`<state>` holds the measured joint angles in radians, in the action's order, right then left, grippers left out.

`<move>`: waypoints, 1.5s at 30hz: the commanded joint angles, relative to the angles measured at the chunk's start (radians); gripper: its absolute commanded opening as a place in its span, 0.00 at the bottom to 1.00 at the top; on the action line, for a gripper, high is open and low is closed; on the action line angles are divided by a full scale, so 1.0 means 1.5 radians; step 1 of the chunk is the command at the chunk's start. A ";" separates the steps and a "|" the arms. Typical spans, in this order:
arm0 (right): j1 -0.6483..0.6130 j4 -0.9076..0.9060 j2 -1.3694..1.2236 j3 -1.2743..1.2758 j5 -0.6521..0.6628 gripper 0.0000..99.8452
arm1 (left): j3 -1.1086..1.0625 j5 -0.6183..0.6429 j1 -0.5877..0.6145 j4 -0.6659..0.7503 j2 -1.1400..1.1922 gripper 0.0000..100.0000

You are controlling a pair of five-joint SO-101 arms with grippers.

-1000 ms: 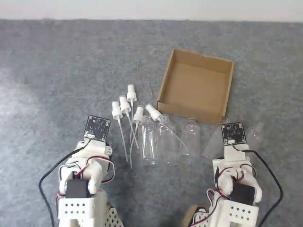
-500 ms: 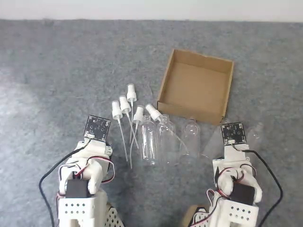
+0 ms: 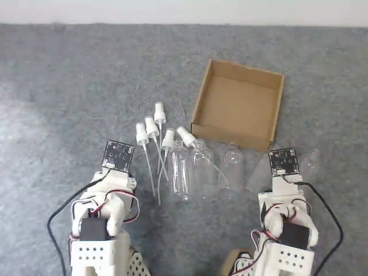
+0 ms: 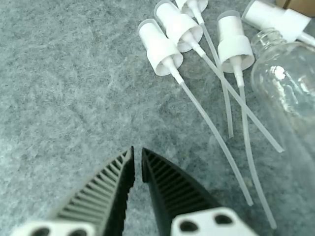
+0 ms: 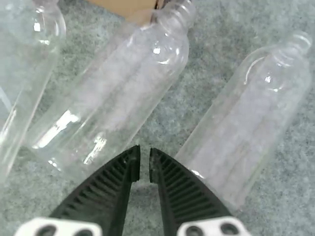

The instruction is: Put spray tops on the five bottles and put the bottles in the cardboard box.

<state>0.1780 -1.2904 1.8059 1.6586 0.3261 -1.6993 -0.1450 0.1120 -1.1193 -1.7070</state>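
Change: none, everything holds still.
Left gripper (image 4: 137, 156): pressed together, spray tops (image 4: 161, 47) just ahead.
Right gripper (image 5: 144, 157): pressed together, bottles (image 5: 115, 93) just ahead.

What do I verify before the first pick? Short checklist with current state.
1. Left gripper free of load: ok, nothing held.
2. Right gripper free of load: ok, nothing held.
3. Jaws opened for a grasp: not ok, both are shut.
4. Five spray tops available: ok, all lie loose beside the bottles, with their dip tubes crossing.
5. Five bottles reachable: cannot tell, those by the right arm are partly hidden under it in the high view.
6. Cardboard box ready: ok, open top, no bottles in it.
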 commanded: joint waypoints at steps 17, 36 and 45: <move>-0.010 0.015 -0.005 -0.283 0.025 0.06 | 0.007 -0.004 -0.003 -0.002 -0.004 0.02; 0.177 0.139 -0.724 -0.598 -0.083 0.19 | 0.007 -0.004 -0.001 -0.002 -0.004 0.02; 0.192 0.215 -0.903 -0.607 -0.100 0.21 | 0.007 -0.004 -0.001 -0.002 -0.004 0.02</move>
<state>0.4373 -1.0219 0.5063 0.8086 0.1941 -1.6993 -0.1450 0.1120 -1.1193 -1.7070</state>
